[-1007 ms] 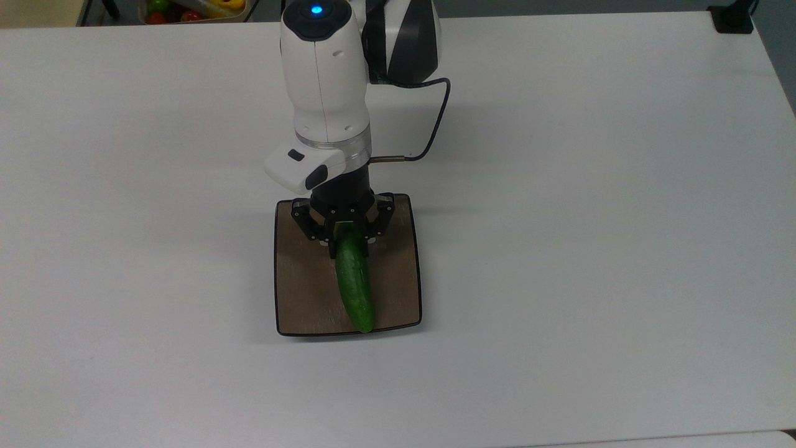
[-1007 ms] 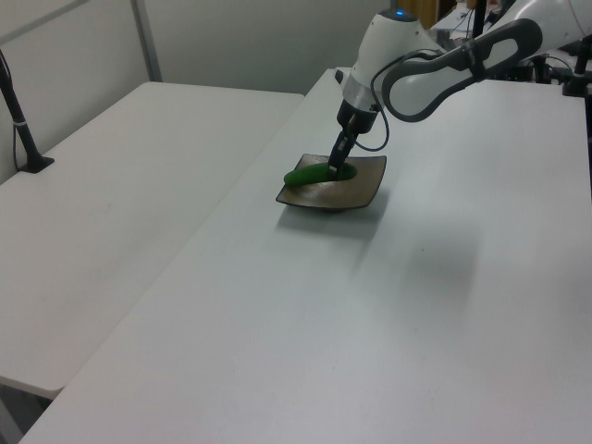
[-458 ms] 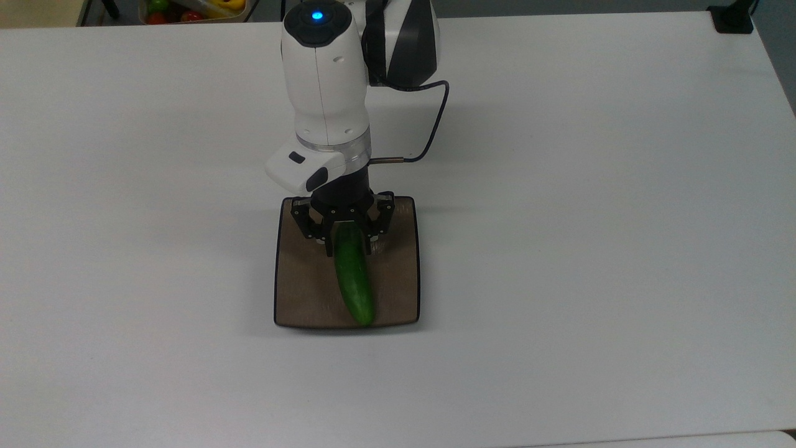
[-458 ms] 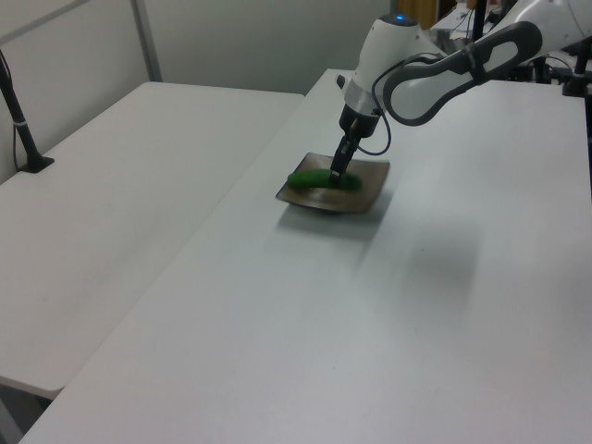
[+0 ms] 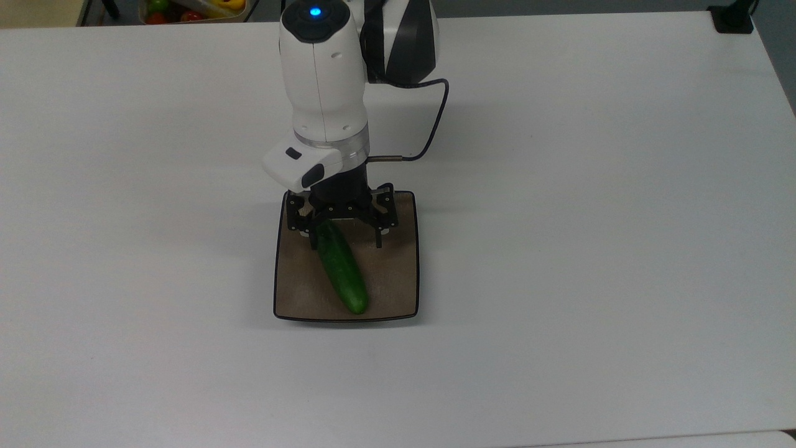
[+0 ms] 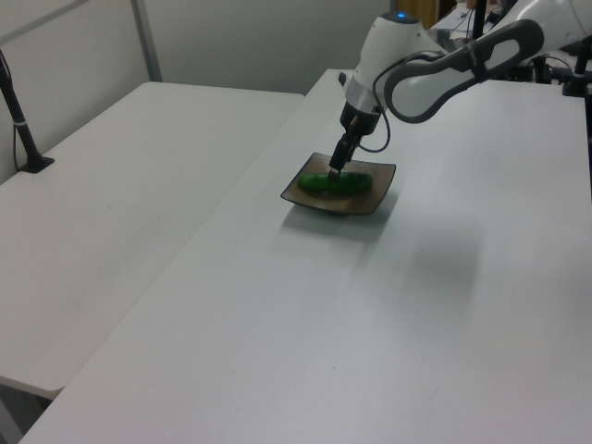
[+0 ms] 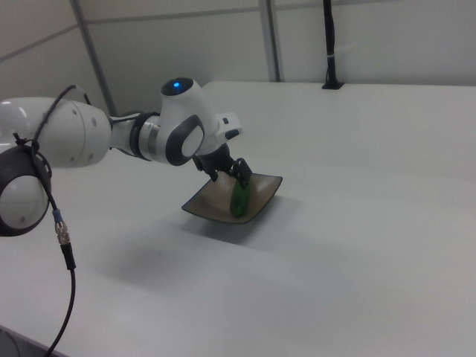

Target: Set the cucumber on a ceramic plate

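The dark-green cucumber (image 5: 341,267) lies flat and slantwise on the square tan-brown ceramic plate (image 5: 398,280), its upper end toward the top view's left. My gripper (image 5: 344,239) hangs just above that upper end, open, with one black finger on each side and nothing held. In the left view the cucumber (image 6: 336,183) rests across the plate (image 6: 381,181) under the gripper (image 6: 335,170). The right view shows the cucumber (image 7: 240,198) inside the plate (image 7: 207,204), with the gripper (image 7: 230,172) spread right over it.
A bin of coloured fruit (image 5: 193,9) sits past the table's far edge at the top view's left. A black mount (image 5: 732,18) stands at the far right corner. A second table (image 6: 120,194) with a black post (image 6: 22,125) lies at the left view's left.
My gripper has opened and let go of the cucumber. The cucumber dropped flat onto the plate and swung its upper end to the top view's left. The plate, tipped before, sits level.
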`<move>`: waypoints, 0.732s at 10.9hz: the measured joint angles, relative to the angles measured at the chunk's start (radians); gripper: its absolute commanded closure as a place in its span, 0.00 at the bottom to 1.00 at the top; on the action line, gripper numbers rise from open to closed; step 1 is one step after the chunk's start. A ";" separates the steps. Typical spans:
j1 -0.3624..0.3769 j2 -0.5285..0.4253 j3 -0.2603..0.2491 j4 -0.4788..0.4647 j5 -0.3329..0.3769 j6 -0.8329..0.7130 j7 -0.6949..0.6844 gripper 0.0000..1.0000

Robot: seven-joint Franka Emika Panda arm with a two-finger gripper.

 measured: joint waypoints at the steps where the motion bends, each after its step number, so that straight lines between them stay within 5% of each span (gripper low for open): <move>1: 0.000 -0.024 -0.001 0.003 0.000 -0.041 0.006 0.00; 8: -0.025 -0.445 -0.022 0.015 0.000 -0.686 0.020 0.00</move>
